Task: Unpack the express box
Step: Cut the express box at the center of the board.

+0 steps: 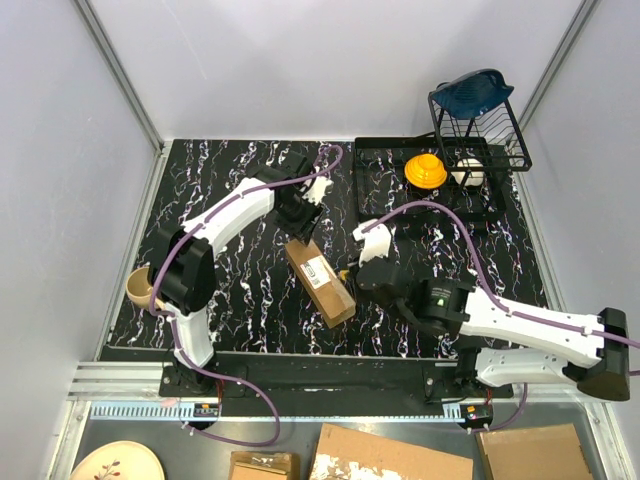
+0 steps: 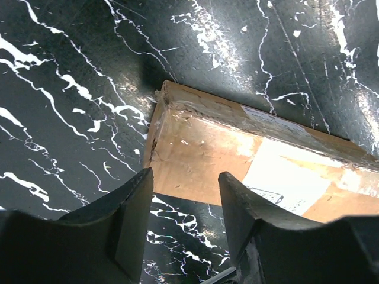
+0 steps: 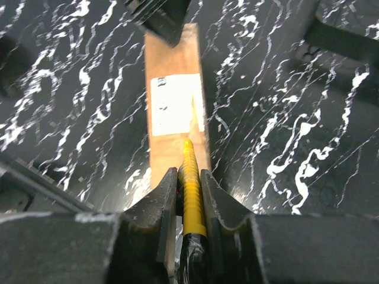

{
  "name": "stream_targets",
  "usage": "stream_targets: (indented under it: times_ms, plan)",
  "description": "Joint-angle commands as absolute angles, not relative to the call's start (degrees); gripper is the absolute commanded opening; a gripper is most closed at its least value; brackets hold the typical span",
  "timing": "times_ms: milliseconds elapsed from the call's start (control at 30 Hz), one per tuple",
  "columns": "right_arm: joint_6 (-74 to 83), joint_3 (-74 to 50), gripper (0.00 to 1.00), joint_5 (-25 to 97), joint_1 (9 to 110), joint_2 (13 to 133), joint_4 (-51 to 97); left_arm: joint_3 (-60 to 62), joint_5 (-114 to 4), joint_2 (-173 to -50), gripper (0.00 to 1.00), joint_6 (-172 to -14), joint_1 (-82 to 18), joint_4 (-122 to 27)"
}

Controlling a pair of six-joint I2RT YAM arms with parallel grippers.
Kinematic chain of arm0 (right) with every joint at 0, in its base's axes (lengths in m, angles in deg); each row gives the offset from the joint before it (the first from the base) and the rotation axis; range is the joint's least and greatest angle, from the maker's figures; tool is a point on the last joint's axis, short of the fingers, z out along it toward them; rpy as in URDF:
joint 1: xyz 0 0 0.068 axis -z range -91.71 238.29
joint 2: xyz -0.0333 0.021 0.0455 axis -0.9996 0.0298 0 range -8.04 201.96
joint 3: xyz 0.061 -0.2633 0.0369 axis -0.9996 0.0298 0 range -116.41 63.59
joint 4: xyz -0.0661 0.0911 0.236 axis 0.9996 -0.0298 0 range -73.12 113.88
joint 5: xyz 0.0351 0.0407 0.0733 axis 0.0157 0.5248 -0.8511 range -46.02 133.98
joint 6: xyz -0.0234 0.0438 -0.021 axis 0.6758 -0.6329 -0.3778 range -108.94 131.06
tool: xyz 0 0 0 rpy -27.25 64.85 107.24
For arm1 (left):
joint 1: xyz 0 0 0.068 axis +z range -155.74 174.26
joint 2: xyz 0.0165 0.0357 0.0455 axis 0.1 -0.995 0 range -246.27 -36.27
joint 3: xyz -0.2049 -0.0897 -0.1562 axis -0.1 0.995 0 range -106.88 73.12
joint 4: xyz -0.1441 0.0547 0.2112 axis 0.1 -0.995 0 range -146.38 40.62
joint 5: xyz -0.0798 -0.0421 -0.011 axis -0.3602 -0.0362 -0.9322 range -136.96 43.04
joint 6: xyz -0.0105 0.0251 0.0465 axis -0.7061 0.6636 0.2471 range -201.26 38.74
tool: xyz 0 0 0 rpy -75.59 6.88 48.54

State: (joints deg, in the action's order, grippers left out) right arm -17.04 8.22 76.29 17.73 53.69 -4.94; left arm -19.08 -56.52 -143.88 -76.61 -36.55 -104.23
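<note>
My right end effector (image 3: 189, 177) is pressed together on the utility knife (image 3: 191, 204). Its two dark fingers pinch the ribbed yellow handle, and the thin blade points out over the white label (image 3: 174, 103). I cannot tell whether the tip touches it. My left end effector (image 2: 186, 186) is spread, with two blunt black fingers apart and nothing pinched. The taped end of the express box (image 2: 201, 148) shows in the gap beyond them.

That box is one oblong brown cardboard carton. It has glossy clear tape wrinkled over its corner and a single rectangular shipping label on top. It lies flat and slanted at the middle of the bench (image 1: 230, 290), between the two end effectors. The left one is over its far end and the right one beside the middle of its right long side. The bench top is black stone-look sheet with white veining.

Farther back on the right is one black wire rack (image 1: 480, 115) with a blue piece on top. Beside it sits one flat black grid tray (image 1: 385, 160) holding a yellow-orange round item (image 1: 425, 170). One tan cup (image 1: 138, 287) sits at the left edge. Below the arm bases lie two flat cardboard sheets (image 1: 390, 460), one smaller brown carton and one pale plate (image 1: 115, 462).
</note>
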Motion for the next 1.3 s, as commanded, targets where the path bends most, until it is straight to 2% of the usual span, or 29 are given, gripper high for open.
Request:
stream_targets:
  times_ms: [0,133,300,400,467,633,700,767,1033,1267]
  plan:
    - [-10.6,11.5,0.0,82.3,19.9,57.1,8.1,-19.8,-61.8,-139.5,0.52,-76.0,-36.3,-104.3]
    - [-6.1,17.3,0.0,83.4,22.6,58.0,22.1,-17.9,-64.4,-137.9,0.54,-74.4,-36.3,-104.1]
    - [-1.2,21.7,0.0,77.1,27.5,60.0,34.6,-12.8,-65.0,-137.0,0.46,-74.3,-36.2,-103.6]
    - [-1.8,21.9,0.0,81.0,28.3,62.4,37.1,-10.6,-64.6,-136.5,0.45,-74.4,-36.2,-102.2]
    - [-0.8,21.8,0.0,78.6,29.6,64.1,38.7,-9.6,-64.5,-136.7,0.45,-74.6,-36.2,-101.2]
    - [-0.8,19.0,0.0,72.2,33.1,69.2,39.4,-9.8,-64.5,-138.0,0.57,-75.3,-36.2,-99.1]
    - [-1.9,18.7,0.05,71.8,33.7,71.0,39.4,-9.1,-63.8,-138.2,0.59,-75.4,-36.2,-97.6]
    - [-3.5,19.6,0.0,70.4,34.8,71.2,39.7,-8.1,-63.4,-138.4,0.6,-74.8,-36.2,-96.7]
    - [-9.0,25.9,0.0,62.7,35.0,68.5,41.7,-5.6,-63.5,-139.5,0.6,-72.8,-35.4,-94.5]
    - [-10.3,26.5,0.0,58.5,35.0,67.8,42.5,-6.0,-62.3,-140.5,0.58,-71.2,-35.2,-93.1]
